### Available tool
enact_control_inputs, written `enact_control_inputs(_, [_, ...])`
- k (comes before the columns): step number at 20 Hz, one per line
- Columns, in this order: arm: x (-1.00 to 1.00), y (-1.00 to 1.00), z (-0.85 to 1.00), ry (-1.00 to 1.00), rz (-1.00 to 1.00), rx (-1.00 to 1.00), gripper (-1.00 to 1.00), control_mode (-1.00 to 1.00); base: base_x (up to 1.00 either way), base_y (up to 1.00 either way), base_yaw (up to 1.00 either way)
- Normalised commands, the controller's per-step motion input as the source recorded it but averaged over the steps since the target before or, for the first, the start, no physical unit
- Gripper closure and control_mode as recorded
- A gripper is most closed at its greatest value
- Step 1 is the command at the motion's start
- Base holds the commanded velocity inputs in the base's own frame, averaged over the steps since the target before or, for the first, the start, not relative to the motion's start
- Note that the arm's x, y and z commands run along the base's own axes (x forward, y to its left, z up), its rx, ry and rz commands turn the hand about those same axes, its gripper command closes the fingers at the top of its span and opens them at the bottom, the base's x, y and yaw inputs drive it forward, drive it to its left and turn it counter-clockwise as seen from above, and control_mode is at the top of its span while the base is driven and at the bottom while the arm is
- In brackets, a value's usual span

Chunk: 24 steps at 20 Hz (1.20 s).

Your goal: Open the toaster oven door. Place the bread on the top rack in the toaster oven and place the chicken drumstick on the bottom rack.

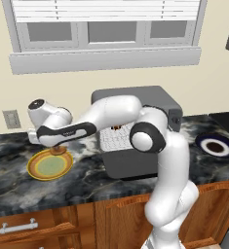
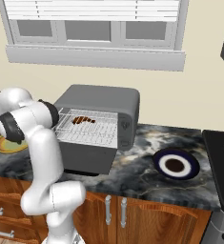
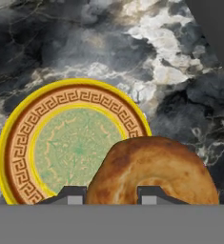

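Clamped on the bread [image 3: 154, 171], the claw [image 3: 108, 194] shows its two dark finger tips at the bottom middle of the hand view, one at the left edge of the tan-brown bun, the other over its middle. That bun fills the lower right of that view, in front of a yellow-rimmed plate [image 3: 23, 143] with an orange key-pattern band and a pale green middle; whether it touches the plate I cannot tell. In the left base view the claw [image 1: 57, 148] sits at middle left, right over the same plate [image 1: 38, 170], with the bread [image 1: 58, 151] a small tan spot beneath the hand. The plate lies on the dark marbled desk [image 1: 86, 180].

The toaster oven [image 1: 157, 99], dark grey and boxy, stands at the centre of the left base view against the cream wall, partly hidden by the white arm. Its door, the toaster oven door [image 2: 87, 157], is folded down in front at the centre left of the right base view, and a silver wire rack [image 2: 92, 131] reaches out over it. A dark reddish-brown piece, the chicken drumstick [image 2: 82, 119], lies inside the oven on the wire rack.

A dark blue plate [image 2: 176, 164] with a white ring and brown centre lies on the desk at the right of the oven, well apart from it.
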Motion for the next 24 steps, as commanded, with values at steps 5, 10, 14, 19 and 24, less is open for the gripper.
enact_control_inputs(5, [-0.37, -0.42, 0.29, 0.00, 0.00, 0.00, 1.00, -1.00, 0.00, 0.00, 0.00])
enact_control_inputs(10, [-0.34, -0.50, 0.24, 0.00, 0.00, 0.02, 1.00, -1.00, 0.00, 0.00, 0.00])
enact_control_inputs(14, [-0.31, -0.53, 0.27, 0.00, 0.00, 0.04, 1.00, -1.00, 0.00, 0.00, 0.00])
enact_control_inputs(19, [-0.29, -0.55, 0.31, 0.00, 0.00, 0.06, 1.00, -1.00, 0.00, 0.00, 0.00])
enact_control_inputs(24, [-0.13, -0.58, 0.26, 0.00, 0.00, 0.03, 1.00, -1.00, 0.00, 0.00, 0.00])
